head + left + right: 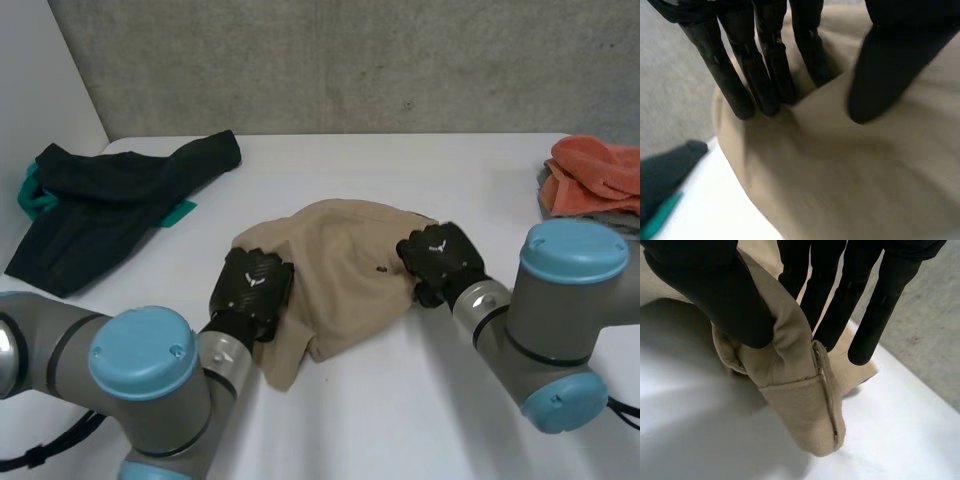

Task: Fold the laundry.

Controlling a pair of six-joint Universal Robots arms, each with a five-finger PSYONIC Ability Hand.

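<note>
A beige garment point(340, 270) lies crumpled in the middle of the white table point(400, 420). My left hand point(252, 285) rests on its left edge. In the left wrist view, the left hand point(765, 75) has its fingers dug in behind a raised fold of the beige cloth point(840, 175), with the thumb point(890, 65) pressed on the fold's front. My right hand point(440, 258) is at the garment's right edge. In the right wrist view, the right hand point(715, 285) pinches a hemmed corner of the cloth point(795, 390) between thumb and fingers, lifted slightly off the table.
A dark garment point(120, 200) with teal parts lies at the back left; it also lies beyond the beige cloth point(665, 175). An orange cloth point(600, 170) sits on a grey one at the back right. A concrete wall point(350, 60) backs the table.
</note>
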